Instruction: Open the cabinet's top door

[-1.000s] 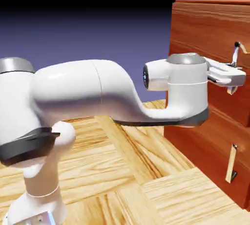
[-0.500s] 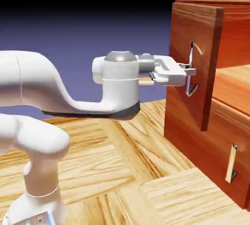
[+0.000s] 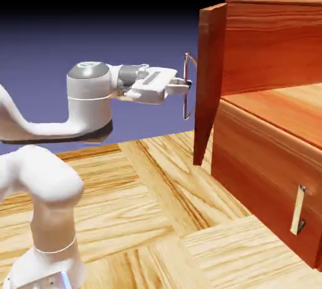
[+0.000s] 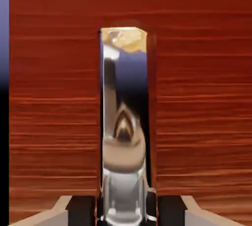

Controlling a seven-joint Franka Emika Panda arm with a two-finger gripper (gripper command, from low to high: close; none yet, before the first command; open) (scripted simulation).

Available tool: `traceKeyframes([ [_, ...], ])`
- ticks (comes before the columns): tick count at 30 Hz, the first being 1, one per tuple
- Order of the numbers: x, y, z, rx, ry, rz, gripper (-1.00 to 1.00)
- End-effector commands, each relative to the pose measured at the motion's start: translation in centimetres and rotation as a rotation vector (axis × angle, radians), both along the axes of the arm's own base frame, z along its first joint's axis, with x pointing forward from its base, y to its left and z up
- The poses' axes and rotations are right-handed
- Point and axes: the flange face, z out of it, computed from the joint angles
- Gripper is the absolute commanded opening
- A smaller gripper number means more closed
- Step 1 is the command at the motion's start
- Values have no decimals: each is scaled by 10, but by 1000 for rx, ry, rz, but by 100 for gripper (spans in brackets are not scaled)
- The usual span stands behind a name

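While the lower joints of the white arm (image 3: 47, 184) stand at the exterior view's left, the link above them runs low and level toward the right, rising at its end into an upright, grey-capped wrist (image 3: 89, 96). From the wrist the hand reaches out roughly horizontally to the right, at about the height of the handle's middle. Next along is the gripper (image 3: 187, 85), pointing at the door. Fingers: closed on the handle (image 3: 185, 102), a thin, shiny upright loop, gripped between its upper and lower ends. In the hand view the handle's reflective face runs down the middle, its lower end between the two dark finger pads (image 4: 81, 210), with red-brown wood grain on both sides; a strip of backdrop shows at the left edge.

Right of the handle: the top door (image 3: 209, 83), upright and swung well out from the cabinet (image 3: 270, 46), seen nearly edge-on. The upper compartment (image 3: 283, 102) is exposed behind it, its pale wooden floor in view. Below, the lower panel (image 3: 258, 168) lies flush with the cabinet front; its pale bar handle (image 3: 299, 210) sits near the panel's right side, apart from the gripper. Parquet-like wood flooring (image 3: 157, 187) extends between the arm and the cabinet.
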Motion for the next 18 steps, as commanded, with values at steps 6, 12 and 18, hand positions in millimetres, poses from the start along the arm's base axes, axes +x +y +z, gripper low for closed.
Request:
traceKeyframes([
  [6, -25, 37, 0, 0, 0, -82, -100],
  [12, -46, 76, 0, 0, 0, -165, -100],
  [18, -67, 123, 0, 0, 0, -259, -100],
])
